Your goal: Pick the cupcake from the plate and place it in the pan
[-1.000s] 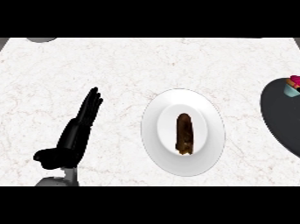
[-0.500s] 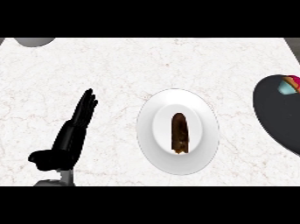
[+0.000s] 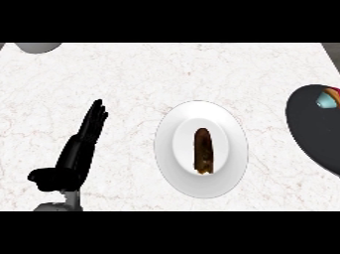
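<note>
White marble counter (image 3: 165,69), faint veining, fills view. White plate (image 3: 231,149) lies at centre. Dark pan (image 3: 322,134) right of plate, apart from it, cut by view's right edge. Grey round thing (image 3: 37,46) far up-left of plate, at counter's far edge, mostly out of view; cannot tell what.

The pan (image 3: 326,134) is running off the view's right edge, so only part of it is showing. A colourful item (image 3: 332,97) is lying on it, too small to identify. A grey round object (image 3: 37,46) is being cut by the top edge.
</note>
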You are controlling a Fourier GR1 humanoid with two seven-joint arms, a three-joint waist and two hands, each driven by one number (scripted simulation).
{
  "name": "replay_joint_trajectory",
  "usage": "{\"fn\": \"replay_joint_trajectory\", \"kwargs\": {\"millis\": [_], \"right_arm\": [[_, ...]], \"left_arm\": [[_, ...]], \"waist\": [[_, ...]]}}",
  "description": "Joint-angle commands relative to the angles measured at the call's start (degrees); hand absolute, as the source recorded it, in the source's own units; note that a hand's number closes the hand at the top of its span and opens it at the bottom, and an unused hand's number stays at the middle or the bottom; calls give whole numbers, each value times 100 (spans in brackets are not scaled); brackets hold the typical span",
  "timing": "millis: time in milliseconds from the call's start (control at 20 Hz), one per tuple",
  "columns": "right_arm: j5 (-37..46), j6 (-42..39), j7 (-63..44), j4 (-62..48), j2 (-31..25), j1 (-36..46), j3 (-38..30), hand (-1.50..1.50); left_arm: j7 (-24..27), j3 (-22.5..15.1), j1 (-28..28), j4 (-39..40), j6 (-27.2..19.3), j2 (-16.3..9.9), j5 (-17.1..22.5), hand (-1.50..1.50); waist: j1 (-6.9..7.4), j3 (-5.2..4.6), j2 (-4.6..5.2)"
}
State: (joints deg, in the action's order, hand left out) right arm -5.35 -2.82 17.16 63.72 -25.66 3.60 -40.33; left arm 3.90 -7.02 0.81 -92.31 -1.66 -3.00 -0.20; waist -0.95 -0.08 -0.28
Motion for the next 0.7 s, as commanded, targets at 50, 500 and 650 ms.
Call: {"fn": "replay_joint_trajectory", "kwargs": {"millis": [50, 500, 650], "right_arm": [[-164, -146, 75, 1214, 416, -948, 10, -150], [146, -84, 41, 2342, 1195, -1817, 257, -150], [209, -133, 115, 1874, 960, -1645, 91, -150]], "left_arm": [[-265, -138, 158, -33, -118, 183, -143, 0], [316, 165, -98, 162, 275, -47, 16, 0], [15, 162, -21, -103, 263, 23, 50, 0]], "waist": [[50, 5, 18], [70, 5, 22], [87, 8, 24]]}}
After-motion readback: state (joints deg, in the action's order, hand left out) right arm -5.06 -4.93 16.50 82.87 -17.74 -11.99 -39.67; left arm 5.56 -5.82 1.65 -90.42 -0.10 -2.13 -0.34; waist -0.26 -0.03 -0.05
